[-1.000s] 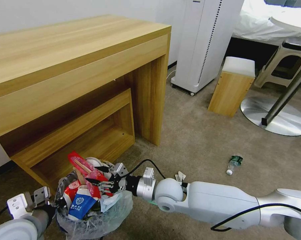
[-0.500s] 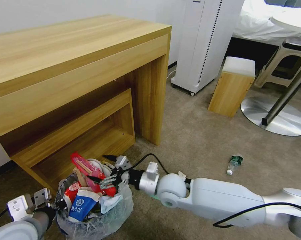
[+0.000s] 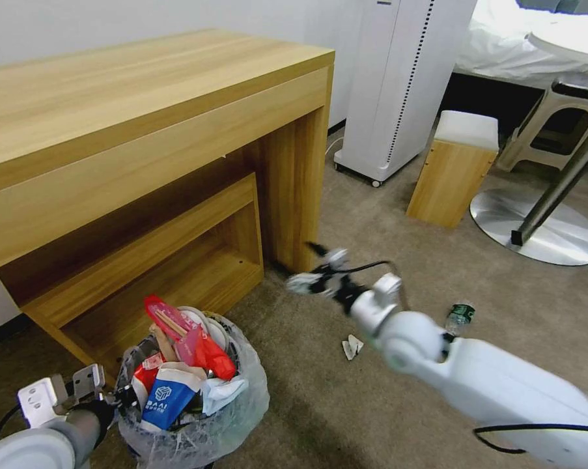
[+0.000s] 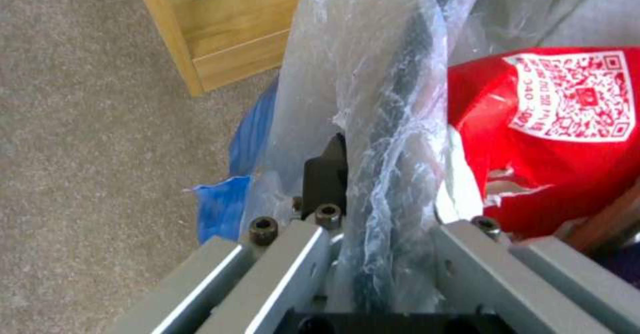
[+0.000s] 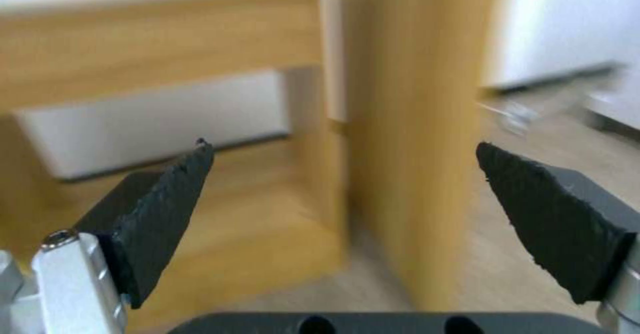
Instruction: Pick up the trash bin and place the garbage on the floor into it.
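- The trash bin point(image 3: 196, 417) stood on the floor point(image 3: 385, 254) beside the open lower shelf of the wooden counter point(image 3: 144, 124). It was dark, lined with a crinkled clear bag and heaped with red wrappers, a blue-and-white carton and white scraps.
- The left hand point(image 3: 121, 398) was clamped on the bin's rim; the left wrist view showed rim and bag pinched between its fingers point(image 4: 325, 176).
- The right hand point(image 3: 316, 267) was blurred in the head view, raised near the counter's leg; the right wrist view showed its fingers point(image 5: 167, 209) spread wide and holding nothing.
- A clear green-labelled bottle point(image 3: 458, 320) and a white scrap point(image 3: 352, 346) lay on the floor, partly hidden by the right arm.
- The bin's lower body was cut off at the frame edge.
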Robot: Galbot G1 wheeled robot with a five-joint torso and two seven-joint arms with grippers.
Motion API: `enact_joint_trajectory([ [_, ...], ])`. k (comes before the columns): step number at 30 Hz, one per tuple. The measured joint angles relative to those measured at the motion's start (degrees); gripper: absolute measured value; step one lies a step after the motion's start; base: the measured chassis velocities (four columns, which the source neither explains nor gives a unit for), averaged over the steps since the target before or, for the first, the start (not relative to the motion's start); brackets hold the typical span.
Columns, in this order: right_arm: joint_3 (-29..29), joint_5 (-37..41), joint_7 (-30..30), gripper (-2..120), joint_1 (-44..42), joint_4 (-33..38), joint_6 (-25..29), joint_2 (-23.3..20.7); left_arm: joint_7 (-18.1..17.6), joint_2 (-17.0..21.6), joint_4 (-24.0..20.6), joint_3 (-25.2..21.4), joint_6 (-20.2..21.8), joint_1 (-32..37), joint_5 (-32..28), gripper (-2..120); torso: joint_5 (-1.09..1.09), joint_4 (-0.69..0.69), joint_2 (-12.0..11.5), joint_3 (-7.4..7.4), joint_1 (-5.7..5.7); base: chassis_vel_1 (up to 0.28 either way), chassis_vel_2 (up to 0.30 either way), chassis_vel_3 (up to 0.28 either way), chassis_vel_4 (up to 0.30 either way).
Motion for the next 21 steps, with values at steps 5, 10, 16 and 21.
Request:
enact_joint_trajectory([
  [5, 5.74, 1.69, 1.80, 100, -4.53, -2.12, -3.00, -2.05, 0.14, 0.16, 0.07, 0.25, 0.05, 0.04, 0.03, 0, 0.00, 0.00, 0.00, 0.00, 0.00, 0.000, 0.000, 0.000, 0.000],
  [10, 7.91, 3.92, 5.76, 100, -5.50, -6.16, -7.33, -0.97, 0.72, 0.25, 0.46, 0.51, 0.08, -0.19, 0.22, 0, -0.01, 0.02, 0.00, 0.00, 0.00, 0.000, 0.000, 0.000, 0.000],
  [16, 9.13, 4.14, 5.73, 100, -6.02, -11.88, -6.88, 0.55, 1.40, 0.15, 0.99, 0.68, -0.12, -0.56, 0.52, 0, -0.02, 0.02, 0.00, 0.00, 0.00, 0.000, 0.000, 0.000, 0.000],
  [21, 13.38, 3.55, 7.29, 100, -10.45, -14.12, -7.59, 2.81, 1.68, 0.16, 1.01, 0.69, -0.13, -0.68, 0.64, 0, -0.04, 0.02, 0.00, 0.00, 0.00, 0.000, 0.000, 0.000, 0.000],
])
